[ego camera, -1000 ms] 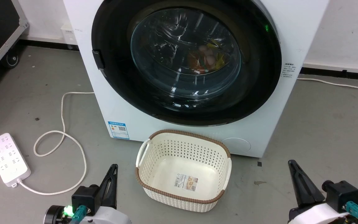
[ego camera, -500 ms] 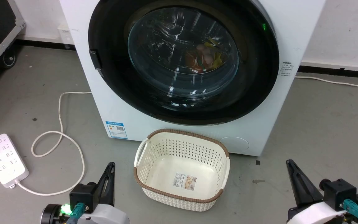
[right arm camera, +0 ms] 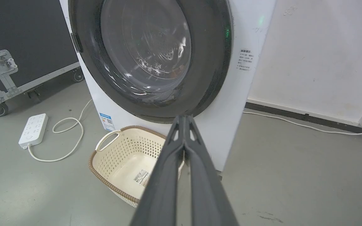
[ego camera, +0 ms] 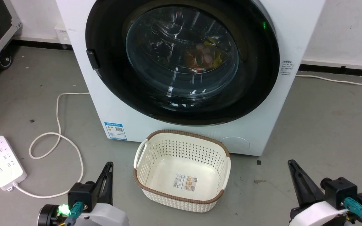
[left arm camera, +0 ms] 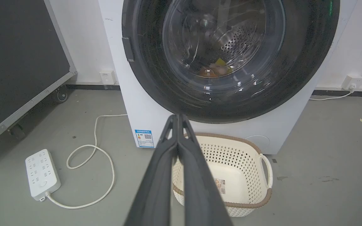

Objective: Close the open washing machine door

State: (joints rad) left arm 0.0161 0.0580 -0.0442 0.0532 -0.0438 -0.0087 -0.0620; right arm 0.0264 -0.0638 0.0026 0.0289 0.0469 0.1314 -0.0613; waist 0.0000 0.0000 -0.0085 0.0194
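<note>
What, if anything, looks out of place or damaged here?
Nothing stands out. The washing machine door looks flush against the washing machine, the basket stands upright and empty, and the power strip lies flat.

Right pincer, fingertips together, before the washing machine door, cream basket below.

The round, black-rimmed washing machine door sits closed, flush against the front of the white washing machine.

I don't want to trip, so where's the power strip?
Head view: the power strip lies on the floor at far left, its cord looping toward the washing machine.
</note>
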